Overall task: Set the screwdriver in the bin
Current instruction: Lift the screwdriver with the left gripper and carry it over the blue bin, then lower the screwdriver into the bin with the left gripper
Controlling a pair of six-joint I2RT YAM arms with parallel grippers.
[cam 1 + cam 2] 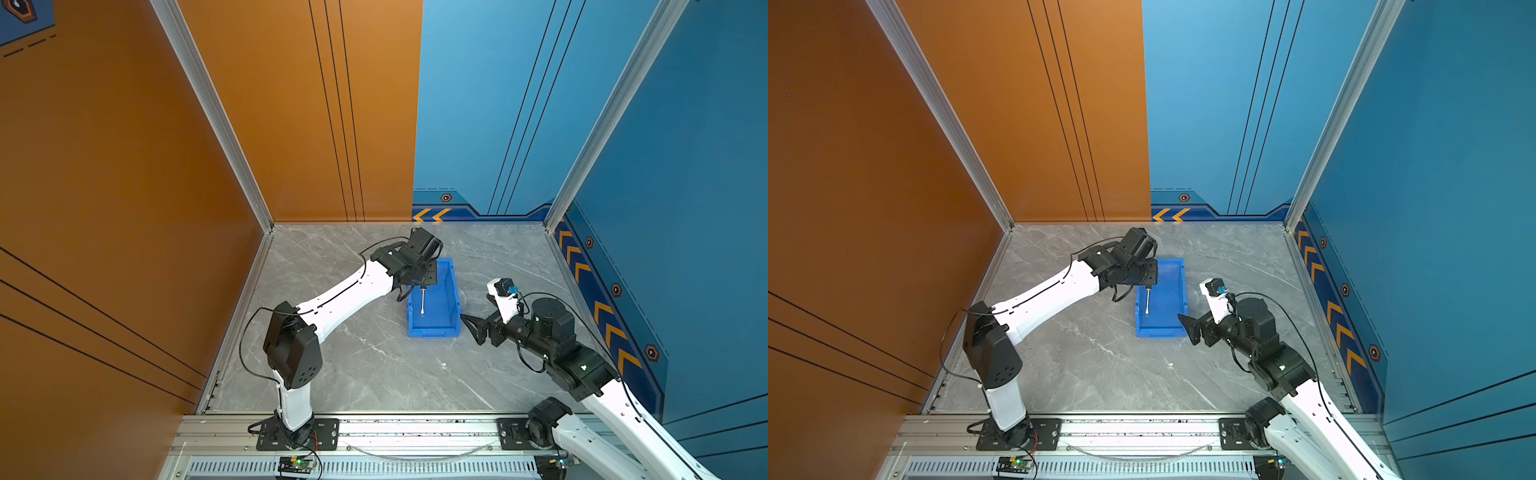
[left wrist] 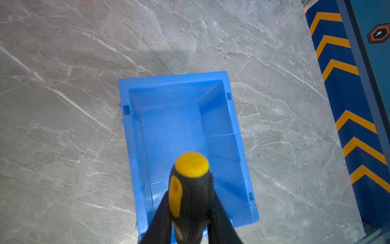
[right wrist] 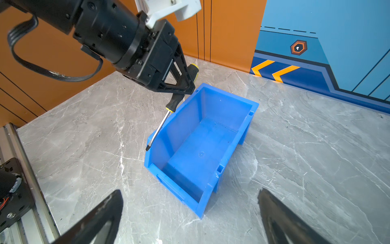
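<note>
While my left gripper (image 3: 186, 84) clamps the screwdriver (image 3: 162, 121) above the bin (image 3: 221, 109), shaft slanting downward, my right gripper (image 1: 471, 329) is spread wide beside the bin.

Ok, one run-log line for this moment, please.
left gripper: shut on slim black-and-yellow-handled screwdriver | screwdriver: tilted over bright blue plastic bin, unreleased | right gripper: open, empty, beside bin

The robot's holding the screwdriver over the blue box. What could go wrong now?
The screwdriver hangs tilted in the left gripper, its tip right by a side wall of the bin. If dropped now, it might hit that rim and slide out onto the table.
</note>
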